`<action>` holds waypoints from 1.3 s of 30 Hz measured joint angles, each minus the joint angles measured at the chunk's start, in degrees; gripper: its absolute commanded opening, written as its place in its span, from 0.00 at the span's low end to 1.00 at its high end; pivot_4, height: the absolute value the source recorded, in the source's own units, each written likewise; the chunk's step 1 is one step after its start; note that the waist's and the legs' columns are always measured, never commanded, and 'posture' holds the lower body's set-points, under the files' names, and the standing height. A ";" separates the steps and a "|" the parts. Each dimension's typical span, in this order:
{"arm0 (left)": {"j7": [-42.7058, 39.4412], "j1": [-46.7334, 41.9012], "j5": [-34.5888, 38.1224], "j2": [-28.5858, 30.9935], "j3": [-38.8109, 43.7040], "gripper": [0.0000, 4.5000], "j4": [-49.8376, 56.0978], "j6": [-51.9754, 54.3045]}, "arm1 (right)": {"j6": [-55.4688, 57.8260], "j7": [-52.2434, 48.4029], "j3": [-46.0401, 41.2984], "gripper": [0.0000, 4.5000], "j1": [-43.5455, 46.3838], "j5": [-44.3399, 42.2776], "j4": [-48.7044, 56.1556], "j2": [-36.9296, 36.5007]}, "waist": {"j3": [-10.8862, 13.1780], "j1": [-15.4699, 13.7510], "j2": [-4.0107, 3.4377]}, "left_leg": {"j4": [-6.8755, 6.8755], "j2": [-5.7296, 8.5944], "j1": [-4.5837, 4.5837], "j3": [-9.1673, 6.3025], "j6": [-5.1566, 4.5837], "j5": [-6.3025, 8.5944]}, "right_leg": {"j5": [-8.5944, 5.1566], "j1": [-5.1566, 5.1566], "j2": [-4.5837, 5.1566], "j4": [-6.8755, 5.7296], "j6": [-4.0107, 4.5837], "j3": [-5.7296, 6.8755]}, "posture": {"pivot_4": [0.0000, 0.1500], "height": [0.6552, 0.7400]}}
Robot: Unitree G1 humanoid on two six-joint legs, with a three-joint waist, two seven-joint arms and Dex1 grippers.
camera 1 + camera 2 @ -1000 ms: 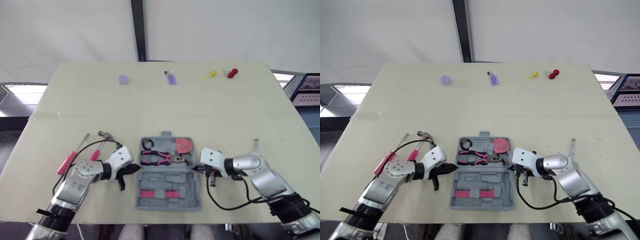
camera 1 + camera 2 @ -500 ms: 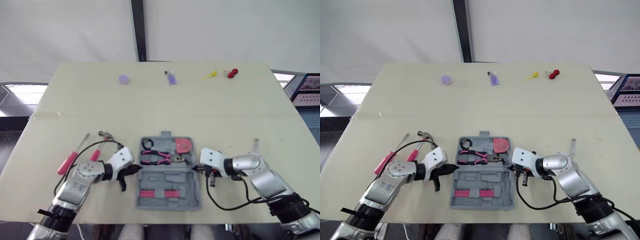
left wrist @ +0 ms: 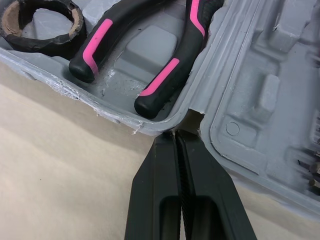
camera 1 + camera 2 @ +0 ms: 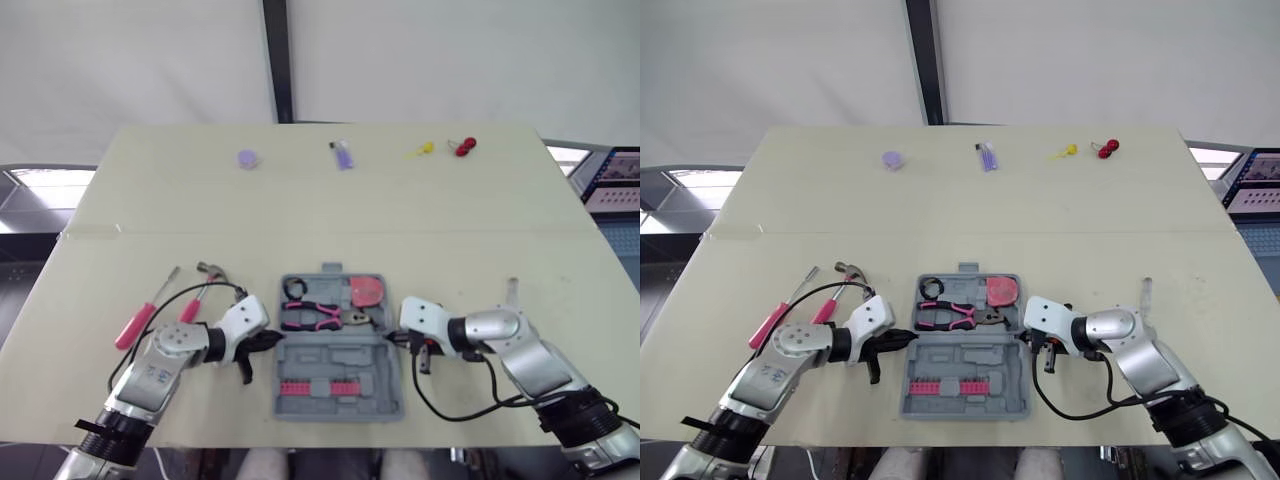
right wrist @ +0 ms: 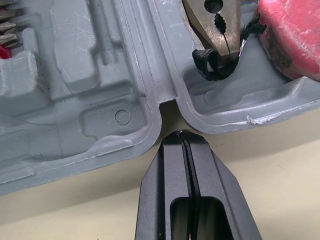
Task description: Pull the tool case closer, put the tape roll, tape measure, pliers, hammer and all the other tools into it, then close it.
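The left gripper (image 3: 175,135) has its two black fingers pressed flat together with nothing between them, and the tips sit at the notch where the two halves of the open tool case (image 4: 340,358) meet on its left side. The right gripper (image 5: 181,134) is likewise closed tight and empty, its tips at the matching hinge notch on the case's right side; whether either tip actually presses on the plastic cannot be told. The grey case lies open on the table (image 4: 330,220), near the front edge between the two arms. Its far half holds the black tape roll (image 4: 294,289), the pink-handled pliers (image 4: 315,316) and the red tape measure (image 4: 366,291), while the near half carries a row of red bits (image 4: 310,386). The hammer (image 4: 205,285) and a pink-handled screwdriver (image 4: 135,322) lie on the table to the left of the case, beyond the left arm.
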State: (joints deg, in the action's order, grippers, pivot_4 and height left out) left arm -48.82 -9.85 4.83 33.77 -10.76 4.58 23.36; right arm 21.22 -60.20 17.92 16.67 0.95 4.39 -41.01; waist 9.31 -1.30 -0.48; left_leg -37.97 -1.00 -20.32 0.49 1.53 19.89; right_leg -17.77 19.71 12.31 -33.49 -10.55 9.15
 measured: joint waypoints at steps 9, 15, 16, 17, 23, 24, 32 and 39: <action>0.02 0.00 -0.01 0.00 0.00 0.03 -0.01 -0.03 | 0.19 -0.30 0.00 0.00 -0.18 -0.02 0.31 -0.01 | 0.00 0.00 0.00 | 0.00 0.00 0.00 0.00 0.00 0.00 | 0.00 0.00 0.00 0.00 0.00 0.00 | 1.00 1.00; 0.04 0.09 -0.01 0.03 0.07 0.03 -0.01 -0.11 | -0.02 -0.29 -0.06 0.00 -0.34 -0.02 0.28 -0.09 | 0.00 0.00 0.00 | 0.00 0.00 0.00 0.00 0.00 0.00 | 0.00 0.00 0.00 0.00 0.00 0.00 | 1.00 1.00; 0.05 0.32 0.00 0.11 0.25 0.03 0.00 -0.19 | -0.17 -0.29 -0.20 0.00 -0.54 -0.12 0.25 -0.27 | 0.00 0.00 0.00 | 0.00 0.00 0.00 0.00 0.00 0.00 | 0.00 0.00 0.00 0.00 0.00 0.00 | 1.00 1.00; 0.07 0.68 0.01 0.26 0.56 0.03 0.00 -0.21 | -0.36 -0.30 -0.42 0.00 -0.83 -0.41 0.19 -0.55 | 0.00 0.00 0.00 | 0.00 0.00 0.00 0.00 0.00 0.00 | 0.00 0.00 0.00 0.00 0.00 0.00 | 1.00 1.00; -0.09 4.58 2.92 3.52 6.92 0.03 0.29 -0.17 | 0.28 -1.48 -8.78 0.00 -3.21 -7.49 -0.86 -2.30 | 0.02 0.04 0.00 | 0.01 -0.01 0.00 0.00 0.00 0.00 | 0.00 0.00 0.00 0.00 0.00 0.00 | 1.00 1.00; -0.23 5.53 4.63 3.70 9.40 0.03 1.05 0.20 | 1.04 -2.02 -12.09 0.00 -3.88 -10.47 -1.20 -2.35 | 0.03 0.03 0.01 | 0.01 -0.02 0.00 0.00 0.00 0.00 | 0.00 0.00 0.00 0.01 0.00 0.00 | 1.00 1.00; -0.47 10.92 15.24 10.25 31.16 0.64 4.18 6.00 | 8.89 -3.88 -33.74 0.51 -5.87 -24.69 -9.85 -9.11 | 0.14 -0.05 0.08 | 0.03 -0.02 0.01 -0.01 -0.03 0.04 | 0.00 -0.04 0.00 0.05 0.00 0.02 | 1.00 1.00; 3.08 19.62 13.47 14.44 47.93 1.00 -9.89 1.55 | 2.85 -1.66 -44.45 0.98 -10.05 -23.50 -27.84 -13.89 | 0.20 1.25 0.09 | 0.23 -0.04 0.14 0.19 -0.03 0.06 | 0.00 -0.02 0.01 0.13 -0.01 -0.03 | 1.00 1.00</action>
State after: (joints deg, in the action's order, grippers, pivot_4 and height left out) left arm -45.75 9.77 18.30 48.20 37.17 -5.32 24.91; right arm 24.06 -61.86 -26.53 6.62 -22.55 -23.45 -54.90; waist 9.51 -0.05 -0.39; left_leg -37.74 -1.04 -20.18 0.68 1.50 19.95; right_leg -17.77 19.70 12.31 -33.36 -10.55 9.13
